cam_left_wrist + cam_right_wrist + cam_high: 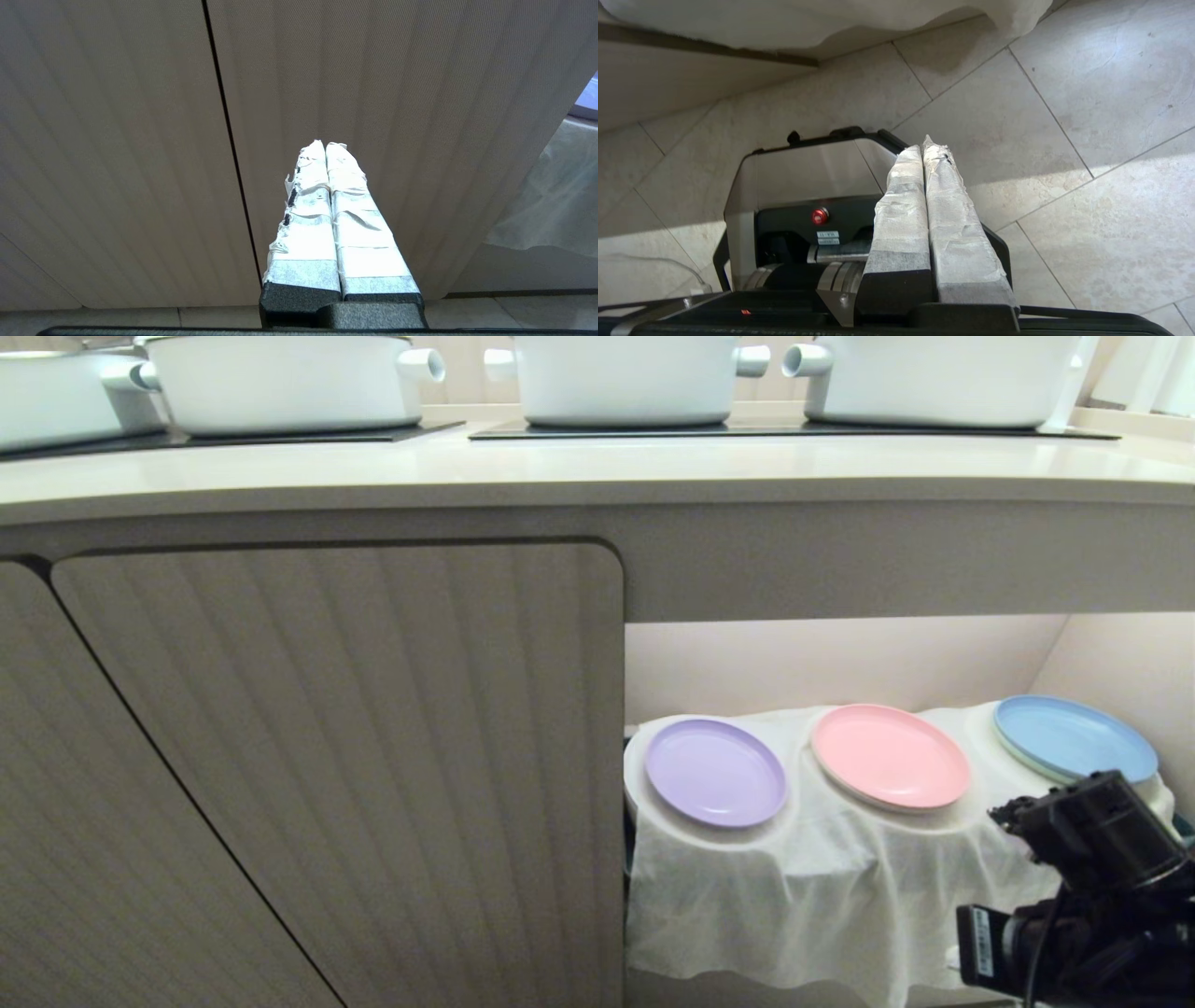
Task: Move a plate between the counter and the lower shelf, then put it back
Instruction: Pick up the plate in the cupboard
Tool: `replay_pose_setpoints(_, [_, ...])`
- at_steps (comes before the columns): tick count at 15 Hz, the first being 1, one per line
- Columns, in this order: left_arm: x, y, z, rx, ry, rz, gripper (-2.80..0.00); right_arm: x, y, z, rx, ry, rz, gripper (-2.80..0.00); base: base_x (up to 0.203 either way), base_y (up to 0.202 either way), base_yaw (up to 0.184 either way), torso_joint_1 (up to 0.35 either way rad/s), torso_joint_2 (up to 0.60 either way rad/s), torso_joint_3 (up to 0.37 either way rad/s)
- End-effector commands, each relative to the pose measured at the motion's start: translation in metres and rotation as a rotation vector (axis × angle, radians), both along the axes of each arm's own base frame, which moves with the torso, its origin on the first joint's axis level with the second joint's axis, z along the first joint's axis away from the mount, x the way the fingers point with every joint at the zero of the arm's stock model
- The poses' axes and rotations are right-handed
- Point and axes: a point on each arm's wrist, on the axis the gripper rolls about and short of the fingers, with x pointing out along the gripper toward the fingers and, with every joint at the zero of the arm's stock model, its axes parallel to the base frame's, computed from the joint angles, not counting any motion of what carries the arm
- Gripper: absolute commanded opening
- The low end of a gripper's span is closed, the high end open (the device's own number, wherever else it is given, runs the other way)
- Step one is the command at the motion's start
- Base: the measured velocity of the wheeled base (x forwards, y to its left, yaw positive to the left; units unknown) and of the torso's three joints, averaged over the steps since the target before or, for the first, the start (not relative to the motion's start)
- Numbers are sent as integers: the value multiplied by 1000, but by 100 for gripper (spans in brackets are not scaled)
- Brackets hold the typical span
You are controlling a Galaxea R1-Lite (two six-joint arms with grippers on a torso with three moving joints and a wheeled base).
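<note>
Head view: the counter (pixel 597 467) is seen from below its front edge, with four white pots (pixel 624 378) counted along it on two black hob panels (pixel 766 429). Beneath the counter and right of the ribbed door (pixel 345 765), an open shelf is covered by a white cloth (pixel 803 887). Four plates are counted on the cloth: the plate (pixel 716 772), lilac, nearest the door; a pink plate (pixel 890 755) in the middle; a blue plate (pixel 1074 738), stacked on a pale green one, farthest from the door. The plate is thus found on the lower shelf, not on the counter. Only the right arm (pixel 1092 887) is seen, low beside the cloth and just in front of the blue plate; its fingers are mostly hidden here. The plate lies up and away from that arm towards the door, past the pink plate. Being round, it has no long axis to be matched.

Left wrist view: the left gripper (pixel 325 148) is closed on nothing, pointed at the door. A sliver of lilac and the cloth's hem are caught at the frame's edge, so this arm is judged possibly the nearer to the plate.

Right wrist view: the right gripper (pixel 923 144) is closed and empty, aimed down at the tiled floor (pixel 1087 116) and the robot's base (pixel 803 186). The plate is not shown here.
</note>
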Motion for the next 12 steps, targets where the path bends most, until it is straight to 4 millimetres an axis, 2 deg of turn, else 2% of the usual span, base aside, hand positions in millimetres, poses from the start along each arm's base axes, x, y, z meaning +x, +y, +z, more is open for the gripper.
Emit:
replay_pose_setpoints(1, [0,0,0,0,0,0,-280,-1,-5,4,10,-22,-27,-280,0,0,0,0,0,0])
replay_pose_setpoints(4, [0,0,0,0,0,0,-280,1,-19,14,41,-135,-91,-280,0,0,0,0,0,0])
replay_pose_setpoints(6, [0,0,0,0,0,0,-280,-7,-36,19,7,-227,-96,-280,0,0,0,0,0,0])
replay_pose_setpoints(9, [0,0,0,0,0,0,-280,-31,-63,17,-120,-383,-77,-280,0,0,0,0,0,0])
replay_pose_setpoints(12, [0,0,0,0,0,0,-280,-62,-73,14,-190,-594,-30,-280,0,0,0,0,0,0])
